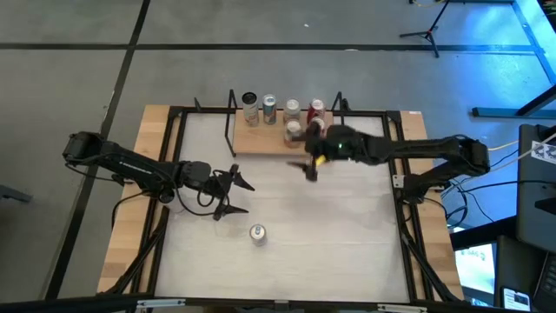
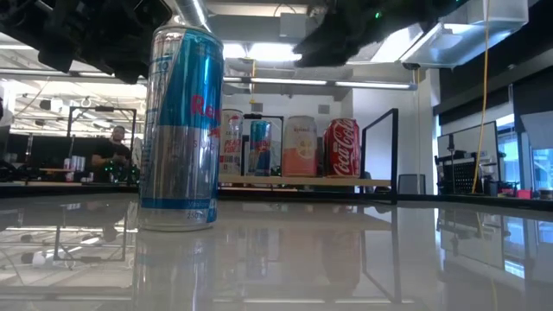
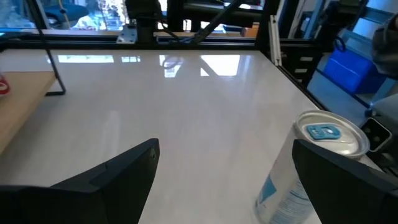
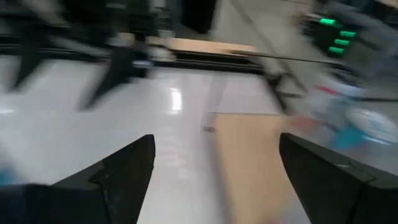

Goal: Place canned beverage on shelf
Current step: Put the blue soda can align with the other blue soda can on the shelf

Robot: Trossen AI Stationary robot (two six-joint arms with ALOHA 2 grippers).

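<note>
A tall silver-and-blue canned beverage stands upright on the white table near its front edge, close up in the low view. My left gripper hovers open to the left of it. In the left wrist view the can stands just outside one finger. The shelf, a light-wood board with black rod uprights, sits at the table's far side and bears several upright cans. My right gripper hangs open and blurred over the shelf's near edge, with nothing between its fingers.
A black metal frame runs around the table top, with wooden side boards outside it. Bare white table lies between the shelf and the lone can. Stands and equipment are on the floor beyond the table.
</note>
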